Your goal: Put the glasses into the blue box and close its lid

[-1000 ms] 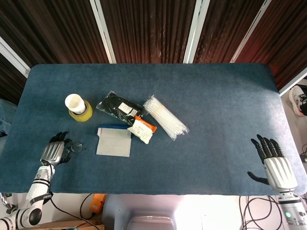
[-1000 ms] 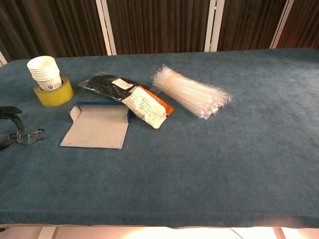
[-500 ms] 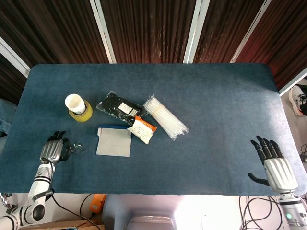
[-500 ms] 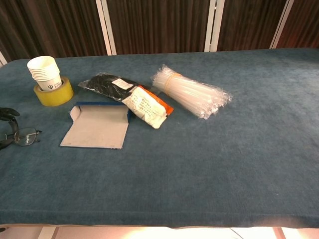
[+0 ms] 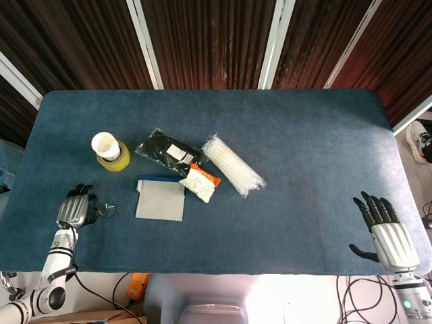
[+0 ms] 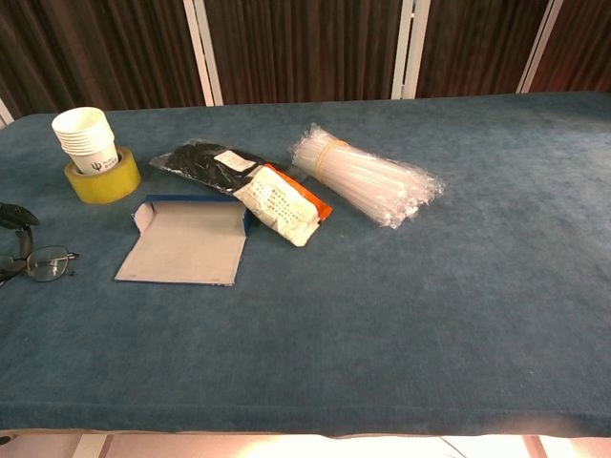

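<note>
I see the blue cloth table [image 5: 304,135] before dark slatted wall panels [image 5: 202,40]. My left hand [image 5: 74,208] curls on the glasses [image 6: 43,263]; the open blue box [image 6: 186,246] lies right of it. My right hand [image 5: 386,233] rests spread.

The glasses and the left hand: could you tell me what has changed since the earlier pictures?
The left hand, fingers on the glasses, has drawn them slightly leftward, away from the blue box. The right hand, box and other items stayed put.
</note>
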